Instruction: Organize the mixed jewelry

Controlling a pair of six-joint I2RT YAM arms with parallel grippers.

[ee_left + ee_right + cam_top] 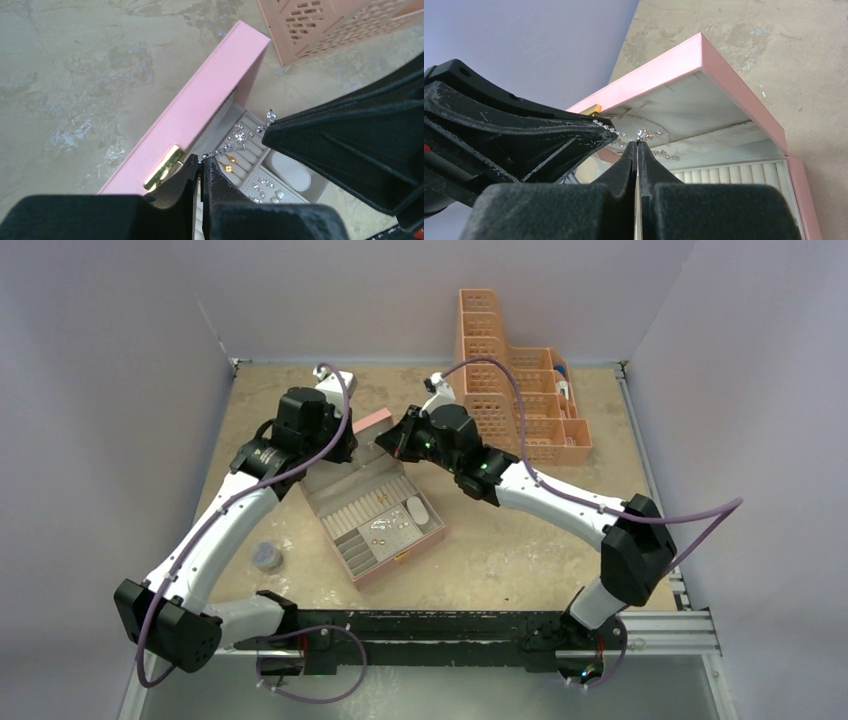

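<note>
The pink jewelry box (425,536) lies open mid-table with its lid (373,423) raised at the back. A silvery rhinestone chain (235,140) stretches between both grippers above the box. My left gripper (200,163) is shut on one end of it. It also shows in the top view (349,445). My right gripper (638,143) is shut on the chain's sparkly middle (644,134), just in front of the lid's inner face (704,102). It also shows in the top view (386,443). Gold studs (227,168) sit in the ring rolls. Silvery earrings (267,188) sit on the white pad.
An orange perforated organizer (520,400) stands at the back right. A grey round disc (266,556) lies on the table to the left of the box. A white oval insert (419,510) sits in the box's right compartment. A gold clasp (162,168) sticks out from the lid's edge.
</note>
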